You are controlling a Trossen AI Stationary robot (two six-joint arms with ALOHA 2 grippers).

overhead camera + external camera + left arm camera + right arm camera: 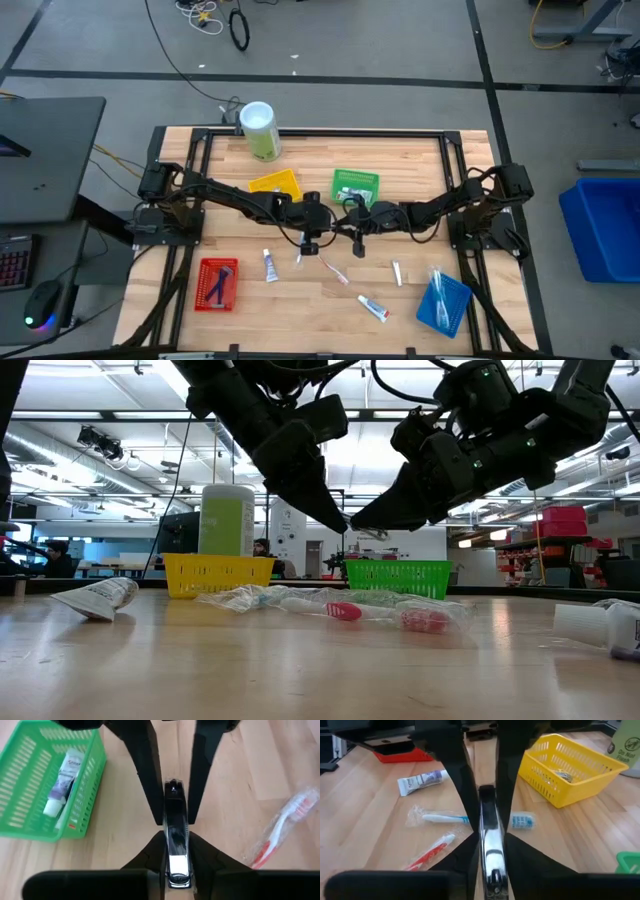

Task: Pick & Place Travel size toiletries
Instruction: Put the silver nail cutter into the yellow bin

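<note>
Over the table's middle my two grippers meet tip to tip. My left gripper [328, 222] [178, 870] and my right gripper [344, 222] [492, 870] are both shut on one slim shiny metal clipper [175, 830] [490, 835]. It spans the gap between them above the wood. Loose toiletries lie on the table nearer the front: a white tube [270, 265], a wrapped red toothbrush [335, 272] [282, 832], a wrapped blue toothbrush [437, 817] and another tube [373, 308]. A tube [62, 780] lies in the green basket [355, 187]. My left gripper pinches one end of the clipper [179, 862] between its two fingers. It comes from the table's left, slanting down, with the fingers along the clipper. The clipper is clear of the table. My right gripper pinches the opposite end [492, 860] between its two fingers. It comes from the table's right, slanting slightly down, with the fingers along the clipper, whose middle [489, 815] bridges the two grippers.
A yellow basket [275, 183] stands beside the green one at the back. A red basket [217, 283] sits front left and a blue basket [443, 303] front right. A white-lidded green canister [260, 130] stands at the far edge. Bare wood lies between the baskets.
</note>
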